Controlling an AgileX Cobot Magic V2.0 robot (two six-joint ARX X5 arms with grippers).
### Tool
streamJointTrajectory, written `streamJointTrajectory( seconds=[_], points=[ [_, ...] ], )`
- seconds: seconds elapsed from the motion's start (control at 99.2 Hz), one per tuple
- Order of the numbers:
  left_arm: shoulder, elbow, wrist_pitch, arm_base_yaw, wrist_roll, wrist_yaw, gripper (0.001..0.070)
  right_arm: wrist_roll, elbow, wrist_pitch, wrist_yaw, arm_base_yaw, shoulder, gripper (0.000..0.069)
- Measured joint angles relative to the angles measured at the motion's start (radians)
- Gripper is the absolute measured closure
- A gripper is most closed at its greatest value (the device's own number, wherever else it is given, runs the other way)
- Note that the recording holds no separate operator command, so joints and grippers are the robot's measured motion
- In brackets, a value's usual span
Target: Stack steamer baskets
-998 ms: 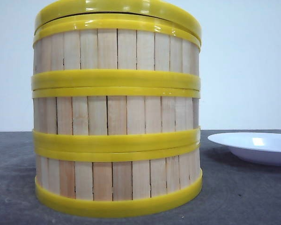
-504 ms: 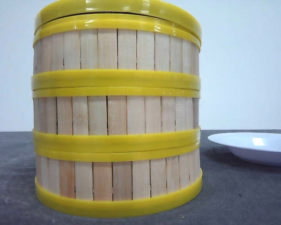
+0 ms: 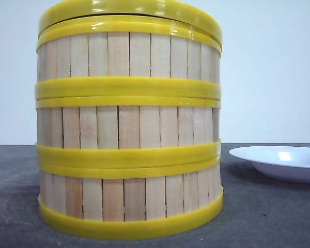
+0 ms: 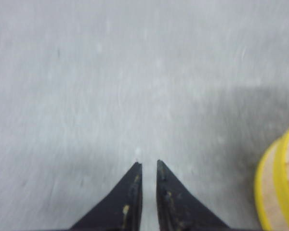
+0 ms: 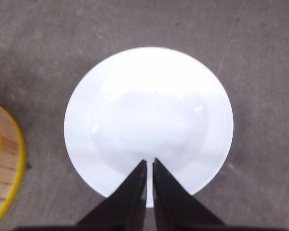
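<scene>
Three steamer baskets (image 3: 128, 129) of pale wooden slats with yellow rims stand stacked in one tall column close to the front camera, with a yellow-rimmed lid (image 3: 129, 9) on top, slightly tilted. An edge of a basket (image 4: 279, 187) shows in the left wrist view, and a basket edge (image 5: 4, 168) shows in the right wrist view. My left gripper (image 4: 147, 162) hangs over bare grey table beside the stack, jaws shut with a thin gap and nothing between them. The right gripper (image 5: 150, 160) is shut and empty above the white plate (image 5: 148, 122). Neither gripper shows in the front view.
The white shallow plate (image 3: 279, 163) lies on the dark grey table (image 3: 268, 217) to the right of the stack. A pale wall stands behind the table.
</scene>
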State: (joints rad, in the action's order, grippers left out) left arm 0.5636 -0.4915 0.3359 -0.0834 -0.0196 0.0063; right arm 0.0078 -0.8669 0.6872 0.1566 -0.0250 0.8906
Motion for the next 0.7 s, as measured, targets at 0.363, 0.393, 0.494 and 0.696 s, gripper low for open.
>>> streamJointTrajectory(
  seconds=[0.363, 0.393, 0.494, 0.696],
  points=[
    [-0.56, 0.391, -0.055, 0.0, -0.011, -0.035, 0.0684, 0.0, 0.0, -0.061, 0.0, 0.0, -0.002, 0.0675],
    [-0.556, 0.393, -0.062, 0.0, -0.011, -0.037, 0.0684, 0.0, 0.0, -0.066, 0.0, 0.0, -0.004, 0.0675],
    [-0.552, 0.425, -0.072, 0.0, -0.011, -0.037, 0.0685, 0.0, 0.0, -0.073, 0.0, 0.0, -0.006, 0.0675],
    [-0.56, 0.459, -0.151, -0.002, -0.018, -0.027, 0.0685, 0.0, 0.0, -0.102, 0.0, 0.0, -0.008, 0.0675]
  ],
)
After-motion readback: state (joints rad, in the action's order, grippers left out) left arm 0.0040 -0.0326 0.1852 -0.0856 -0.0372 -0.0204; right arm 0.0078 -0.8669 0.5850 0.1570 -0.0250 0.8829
